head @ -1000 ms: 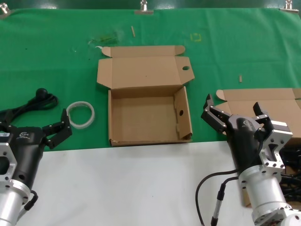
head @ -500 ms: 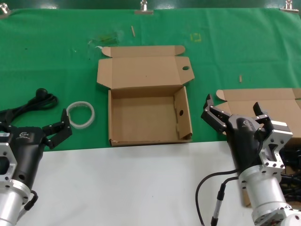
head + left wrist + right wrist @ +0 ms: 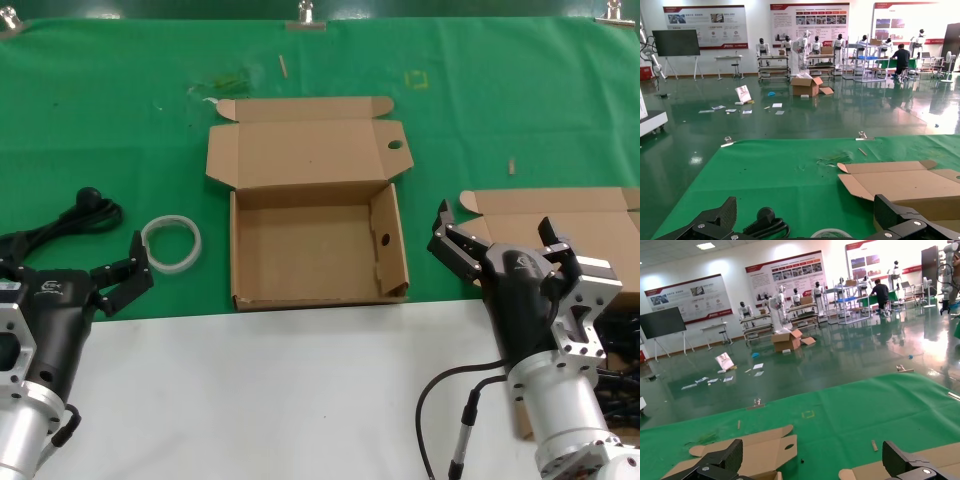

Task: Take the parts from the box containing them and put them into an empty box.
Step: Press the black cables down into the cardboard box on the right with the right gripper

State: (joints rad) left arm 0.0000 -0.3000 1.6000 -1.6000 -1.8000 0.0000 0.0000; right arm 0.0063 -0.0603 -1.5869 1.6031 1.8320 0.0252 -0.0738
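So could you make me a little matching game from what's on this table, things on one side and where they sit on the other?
Things:
1. white ring of tubing
2. empty box
3. black cord with a round knob end
4. box holding the cables

Places:
A. middle of the green mat, lid open
B. far left
C. right edge, behind the right gripper
D. just left of the empty box

Pairs: 1-D, 2-A, 3-B, 4-C

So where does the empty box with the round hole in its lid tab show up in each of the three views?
Head view: empty box at centre, on the green mat, lid folded back.
Left wrist view: only its lid, beyond the right claw.
Right wrist view: its lid and holed tab, near the left claw.
Shared landmark: the round hole in the tab, also seen in the right wrist view; hidden in the left.
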